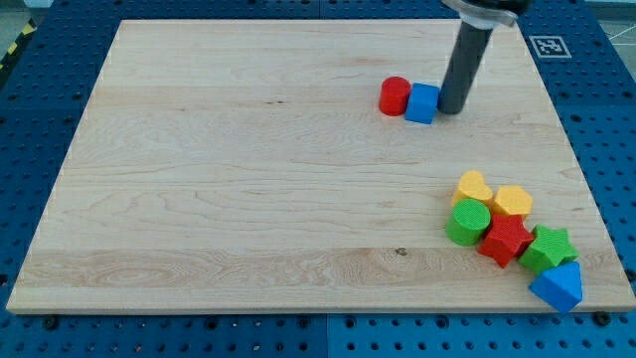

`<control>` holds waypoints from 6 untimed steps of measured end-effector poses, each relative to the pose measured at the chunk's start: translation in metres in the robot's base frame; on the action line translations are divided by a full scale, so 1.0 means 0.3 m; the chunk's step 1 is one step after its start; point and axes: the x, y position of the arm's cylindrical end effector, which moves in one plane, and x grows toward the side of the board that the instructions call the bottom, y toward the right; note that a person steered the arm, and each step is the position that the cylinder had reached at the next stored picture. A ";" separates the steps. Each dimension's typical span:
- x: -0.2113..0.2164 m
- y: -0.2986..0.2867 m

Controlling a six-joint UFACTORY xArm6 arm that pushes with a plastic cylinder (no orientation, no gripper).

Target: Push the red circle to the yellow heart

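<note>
- Nearest the view's bottom, well below your tip and a little to its right, sits the cluster: a blue triangle (pixel 557 286), a green star (pixel 550 248), a red star (pixel 506 240) and a green circle (pixel 468 221), all packed against one another.
- Just behind those, at the cluster's upper edge, you've got the yellow heart (pixel 474 186) and beside it a yellow hexagon (pixel 513 201). That heart is your target, and it is well apart from the tip.
- Up the wooden board (pixel 248 199), my tip (pixel 452 109) stands on the surface, touching or just beside the right side of a blue cube (pixel 423 103).
- The red circle (pixel 395 95) is on the far side of that cube from the tip, pressed against its left face.
- There are no jaws to report; it's a bare rod, nothing clamped.
- Progress call: barely begun. The circle is well short of the heart, and the whole push looks still to do.
- No containers anywhere on the board, so nothing is held in anything.
</note>
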 end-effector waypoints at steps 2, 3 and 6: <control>-0.123 -0.186; -0.144 -0.217; 0.247 -0.161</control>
